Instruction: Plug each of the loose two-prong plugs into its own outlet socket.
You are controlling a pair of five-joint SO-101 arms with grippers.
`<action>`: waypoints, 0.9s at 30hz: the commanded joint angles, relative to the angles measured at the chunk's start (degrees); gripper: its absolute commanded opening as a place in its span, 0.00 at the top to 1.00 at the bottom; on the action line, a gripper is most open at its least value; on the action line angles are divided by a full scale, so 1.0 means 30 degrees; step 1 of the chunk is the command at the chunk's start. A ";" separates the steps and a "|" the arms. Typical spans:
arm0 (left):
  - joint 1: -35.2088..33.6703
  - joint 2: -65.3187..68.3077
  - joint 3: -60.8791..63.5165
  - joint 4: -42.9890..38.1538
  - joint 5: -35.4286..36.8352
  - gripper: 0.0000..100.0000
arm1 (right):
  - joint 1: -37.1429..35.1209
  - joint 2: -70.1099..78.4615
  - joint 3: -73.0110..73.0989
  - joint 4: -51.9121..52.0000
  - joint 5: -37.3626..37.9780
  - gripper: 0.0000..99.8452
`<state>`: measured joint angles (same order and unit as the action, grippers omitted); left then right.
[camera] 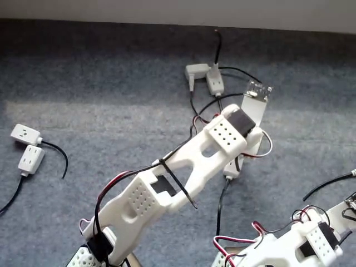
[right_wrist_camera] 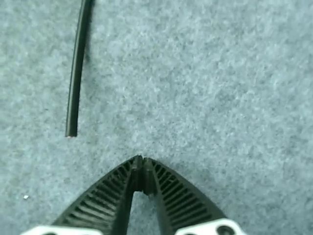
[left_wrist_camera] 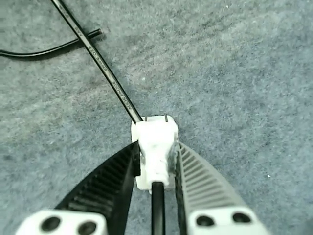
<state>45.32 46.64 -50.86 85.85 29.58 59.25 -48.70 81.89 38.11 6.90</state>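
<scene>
My left gripper [left_wrist_camera: 155, 148] is shut on a white two-prong plug [left_wrist_camera: 155, 139], its two prongs pointing away over the grey carpet and its black cord running back between the fingers. In the high view this plug [camera: 232, 170] peeks out under the left arm [camera: 189, 164] near the middle. A white socket block [camera: 25, 133] and a white plug piece [camera: 31, 159] lie together at the far left. Another white pair [camera: 206, 77] lies at the back centre. My right gripper [right_wrist_camera: 142, 170] is shut on nothing, just above bare carpet.
A black cable [left_wrist_camera: 95, 58] crosses the carpet ahead of the held plug. A loose black cable end [right_wrist_camera: 76, 83] lies near the right gripper. The right arm [camera: 300, 242] sits at the front right corner. A black cord [camera: 328, 186] curls at the right edge.
</scene>
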 commanded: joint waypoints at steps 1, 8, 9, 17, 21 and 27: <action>-0.0073 -0.1421 -0.1128 0.1055 0.0176 0.99 | -0.0190 -0.0278 -0.0073 -0.0308 0.0234 0.99; 0.0103 -0.0542 -0.1216 0.1026 0.1641 0.99 | -0.0161 -0.0278 -0.0044 -0.0308 0.0234 0.99; 0.0103 -0.0425 -0.1216 0.0996 0.1641 0.99 | -0.0190 -0.0278 -0.0044 -0.0308 0.0234 0.99; 0.0103 -0.0308 -0.1128 0.1084 0.1670 0.99 | -0.0190 -0.0278 -0.0044 -0.0308 0.0264 0.99; 0.0103 -0.0308 -0.1187 0.1084 0.1700 0.99 | -0.0190 -0.0278 -0.0044 -0.0308 0.0264 0.99; 0.0425 -0.0396 -0.1187 0.1114 0.1700 0.99 | -0.0161 -0.0278 -0.0044 -0.0308 0.0264 0.99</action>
<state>45.32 46.46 -52.09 88.84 34.15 59.25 -48.70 81.89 38.11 6.90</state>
